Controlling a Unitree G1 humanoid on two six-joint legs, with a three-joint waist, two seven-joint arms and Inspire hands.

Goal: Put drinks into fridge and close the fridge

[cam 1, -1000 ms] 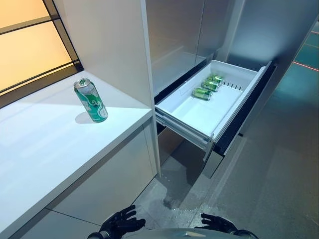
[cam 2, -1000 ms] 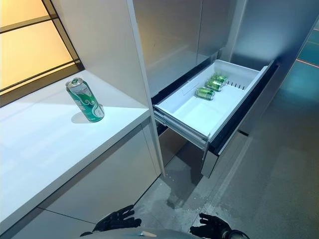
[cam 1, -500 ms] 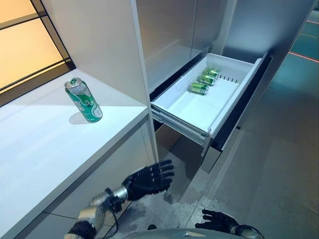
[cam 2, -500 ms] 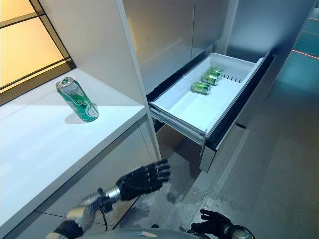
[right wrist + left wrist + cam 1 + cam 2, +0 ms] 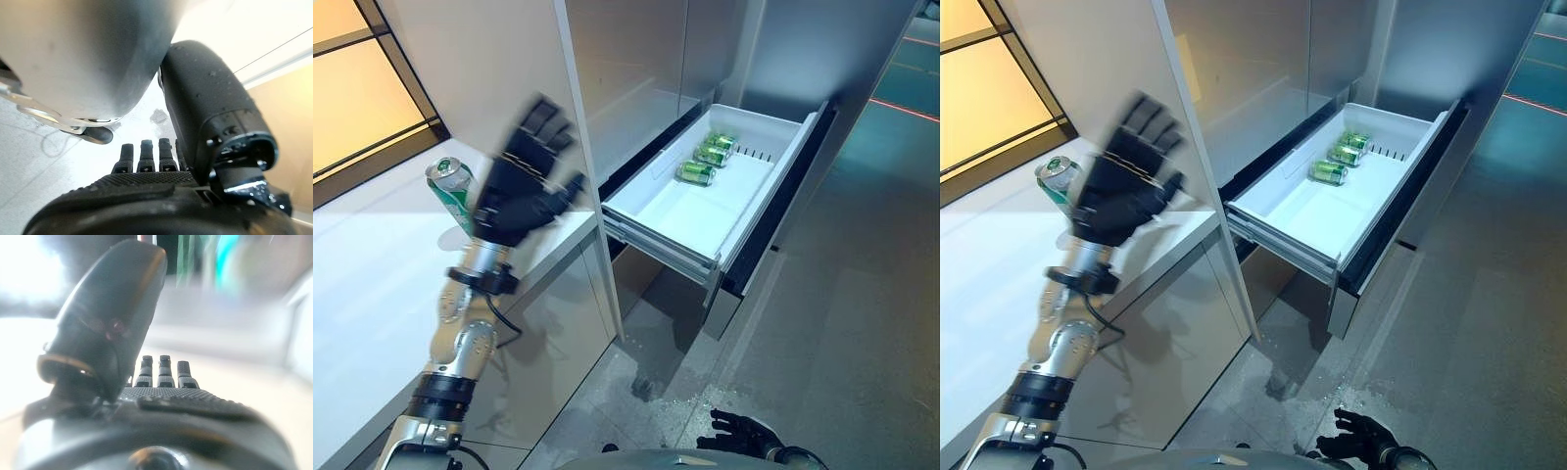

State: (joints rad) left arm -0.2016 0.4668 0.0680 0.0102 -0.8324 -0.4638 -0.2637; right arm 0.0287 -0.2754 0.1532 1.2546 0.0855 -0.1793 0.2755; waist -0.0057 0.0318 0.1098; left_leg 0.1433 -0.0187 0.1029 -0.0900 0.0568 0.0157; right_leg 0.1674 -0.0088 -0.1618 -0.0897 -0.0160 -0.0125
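Observation:
A green can (image 5: 449,192) stands upright on the white counter (image 5: 372,284), partly hidden behind my left hand (image 5: 521,184). That hand is raised above the counter's edge, just in front of the can, with its fingers spread open and empty; it also shows in the left wrist view (image 5: 112,333). The fridge drawer (image 5: 700,211) stands pulled out to the right, with green cans (image 5: 708,157) lying at its far end. My right hand (image 5: 744,437) hangs low near the floor, fingers relaxed and empty; it also shows in the right wrist view (image 5: 205,117).
A tall white panel (image 5: 489,78) stands between the counter and the fridge front (image 5: 636,69). Grey floor (image 5: 842,323) lies below and to the right of the open drawer. A lit orange window (image 5: 372,108) runs behind the counter.
My left hand has risen from below the counter's edge to in front of the green can, fingers spread. The camera has shifted slightly. The right hand stays low.

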